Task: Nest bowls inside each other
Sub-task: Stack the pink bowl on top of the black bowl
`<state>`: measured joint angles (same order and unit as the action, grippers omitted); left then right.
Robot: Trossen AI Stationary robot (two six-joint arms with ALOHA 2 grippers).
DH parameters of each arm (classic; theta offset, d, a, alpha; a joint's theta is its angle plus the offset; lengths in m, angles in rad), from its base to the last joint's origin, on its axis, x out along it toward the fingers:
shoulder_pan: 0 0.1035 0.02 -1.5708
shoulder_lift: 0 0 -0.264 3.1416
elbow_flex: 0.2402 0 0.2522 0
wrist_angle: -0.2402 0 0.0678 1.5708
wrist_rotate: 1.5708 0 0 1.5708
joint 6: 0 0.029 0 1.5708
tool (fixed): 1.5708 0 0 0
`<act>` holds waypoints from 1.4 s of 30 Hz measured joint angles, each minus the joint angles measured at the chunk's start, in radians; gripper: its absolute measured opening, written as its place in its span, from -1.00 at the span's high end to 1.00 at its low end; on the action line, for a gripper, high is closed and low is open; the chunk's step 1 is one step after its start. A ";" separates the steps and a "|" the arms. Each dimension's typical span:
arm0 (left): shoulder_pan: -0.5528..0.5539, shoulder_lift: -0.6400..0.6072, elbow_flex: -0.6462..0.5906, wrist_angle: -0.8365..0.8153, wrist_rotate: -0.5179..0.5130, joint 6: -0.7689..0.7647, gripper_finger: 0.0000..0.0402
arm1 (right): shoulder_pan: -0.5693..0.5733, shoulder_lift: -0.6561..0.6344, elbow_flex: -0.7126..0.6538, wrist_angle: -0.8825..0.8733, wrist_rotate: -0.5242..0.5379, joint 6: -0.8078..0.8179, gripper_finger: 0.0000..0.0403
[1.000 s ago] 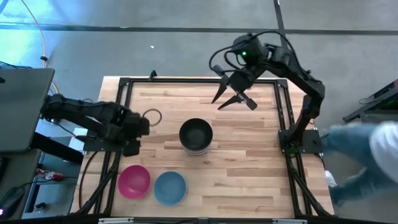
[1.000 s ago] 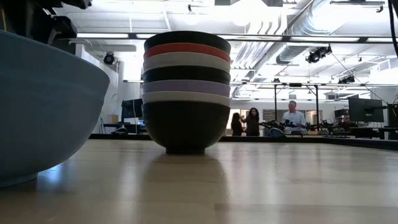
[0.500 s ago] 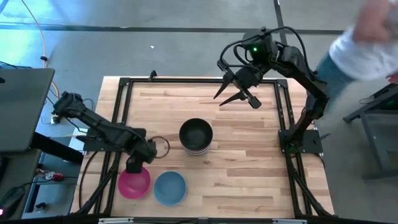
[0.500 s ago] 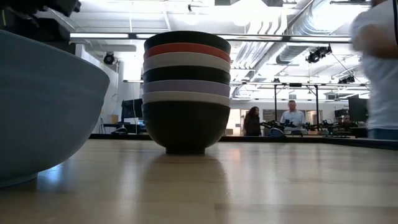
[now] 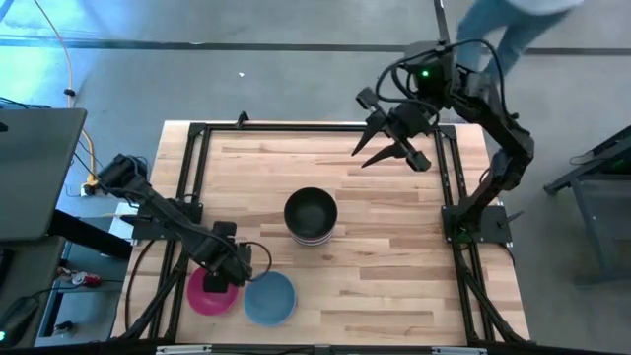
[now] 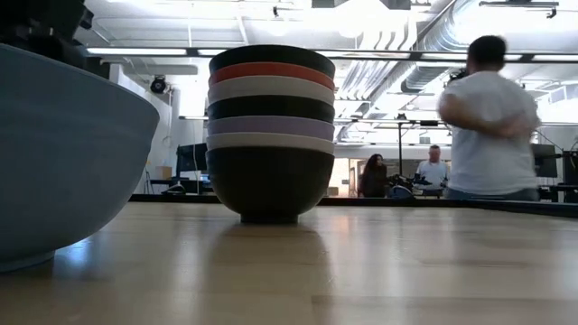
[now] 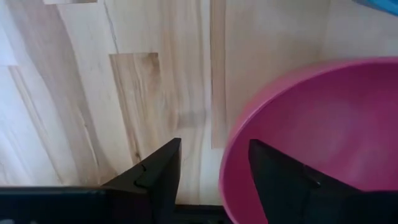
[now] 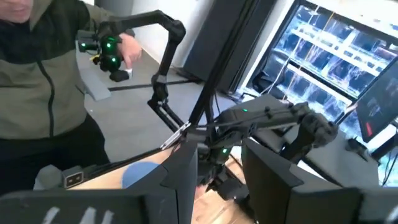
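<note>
The left claw (image 7: 211,180) has travelled from the tabletop's left edge to the magenta pink bowl (image 5: 209,293) at the near left over the last second. Its fingers are now parted and straddle the bowl's rim: one finger (image 7: 155,174) sits outside over the tabletop (image 5: 394,256), the other inside the bowl. No closure on the rim is visible yet. Judgement: the grasp is set up, and closing and lifting come next.

The light blue bowl (image 5: 270,297) sits just beside the pink one, on its right, and has not moved.

The nested stack (image 6: 271,126) stands at the tabletop's centre, unchanged. The low view shows seven rims: black on top, then red, white, black, lavender, white and black at the base. Judgement: two bowls remain to be nested.

The right claw (image 5: 394,148) has drifted slightly right and now hangs over the far right part of the tabletop, fingers partly open, holding nothing.

Beyond the tabletop, a person (image 6: 483,126) has come into the low view.
</note>
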<state>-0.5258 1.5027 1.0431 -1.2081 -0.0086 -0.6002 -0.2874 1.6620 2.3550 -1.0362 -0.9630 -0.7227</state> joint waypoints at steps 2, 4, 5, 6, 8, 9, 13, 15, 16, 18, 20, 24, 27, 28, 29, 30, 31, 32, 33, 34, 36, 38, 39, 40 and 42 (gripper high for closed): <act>-0.002 0.010 0.000 0.006 0.000 -0.009 0.16 | 0.000 -0.008 0.000 0.006 -0.023 0.000 0.41; -0.002 0.013 0.000 0.007 0.000 -0.018 0.17 | 0.000 -0.015 0.000 0.002 -0.041 0.000 0.41; -0.002 0.013 0.000 0.008 -0.001 -0.022 0.18 | 0.000 -0.016 0.000 0.003 -0.042 0.000 0.41; -0.002 0.013 0.000 0.013 -0.005 -0.025 0.18 | 0.000 -0.017 0.000 0.002 -0.043 0.002 0.41; -0.002 0.013 0.000 0.032 -0.013 -0.026 0.17 | 0.000 -0.018 0.000 0.001 -0.043 0.008 0.41; -0.002 0.013 0.000 0.046 -0.021 -0.026 0.17 | 0.000 -0.018 0.000 -0.002 -0.044 0.008 0.41; -0.002 0.012 -0.039 0.124 -0.018 -0.026 0.17 | 0.000 -0.018 0.000 -0.021 -0.045 0.008 0.41; -0.002 0.012 -0.070 0.156 0.008 -0.028 0.16 | 0.000 -0.018 0.000 -0.021 -0.048 0.008 0.41; -0.002 0.012 -0.082 0.169 0.017 -0.033 0.16 | 0.000 -0.018 0.000 -0.021 -0.048 0.008 0.41; -0.002 0.012 -0.099 0.179 0.023 -0.043 0.17 | 0.000 -0.020 0.000 -0.021 -0.048 0.007 0.41; -0.002 0.012 -0.103 0.181 0.023 -0.044 0.18 | 0.000 -0.022 0.000 -0.020 -0.048 0.002 0.41; -0.002 0.012 -0.103 0.181 0.023 -0.033 0.29 | 0.000 -0.022 0.000 -0.013 -0.048 0.000 0.41; 0.006 0.012 -0.103 0.168 0.027 -0.012 0.46 | 0.000 -0.022 0.000 -0.012 -0.048 0.000 0.41; 0.010 0.012 -0.103 0.161 0.028 -0.005 0.53 | 0.000 -0.022 0.000 -0.013 -0.048 0.000 0.41; 0.015 0.012 -0.103 0.153 0.030 0.001 0.60 | 0.000 -0.022 0.000 -0.013 -0.048 0.000 0.41; 0.019 0.012 -0.103 0.149 0.035 0.008 0.68 | 0.000 -0.022 0.000 -0.013 -0.048 0.000 0.41; 0.025 0.012 -0.103 0.147 0.039 0.018 0.75 | 0.000 -0.022 0.000 -0.013 -0.048 0.000 0.41; 0.031 0.012 -0.103 0.141 0.048 0.031 0.82 | 0.000 -0.022 0.000 -0.013 -0.048 0.001 0.41; 0.037 0.012 -0.103 0.135 0.058 0.039 0.89 | 0.000 -0.022 0.000 -0.013 -0.048 0.008 0.41; 0.044 0.011 -0.102 0.127 0.067 0.045 0.94 | 0.000 -0.022 0.000 -0.013 -0.048 0.010 0.41; 0.057 0.009 -0.101 0.117 0.078 0.055 0.96 | 0.000 -0.022 0.000 -0.014 -0.048 0.016 0.41; 0.074 0.009 -0.102 0.100 0.086 0.069 0.93 | 0.000 -0.022 0.000 -0.022 -0.048 0.018 0.41; 0.082 0.004 -0.103 0.097 0.088 0.078 0.92 | 0.000 -0.022 0.000 -0.023 -0.048 0.019 0.41; 0.092 0.002 -0.102 0.095 0.087 0.086 0.92 | 0.000 -0.022 0.000 -0.024 -0.048 0.024 0.41; 0.116 0.000 -0.093 0.077 0.090 0.108 0.94 | 0.000 -0.022 0.000 -0.026 -0.048 0.038 0.41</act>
<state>-0.4099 1.5025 0.9502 -1.1311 0.0816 -0.4926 -0.2874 1.6402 2.3550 -1.0621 -1.0106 -0.6852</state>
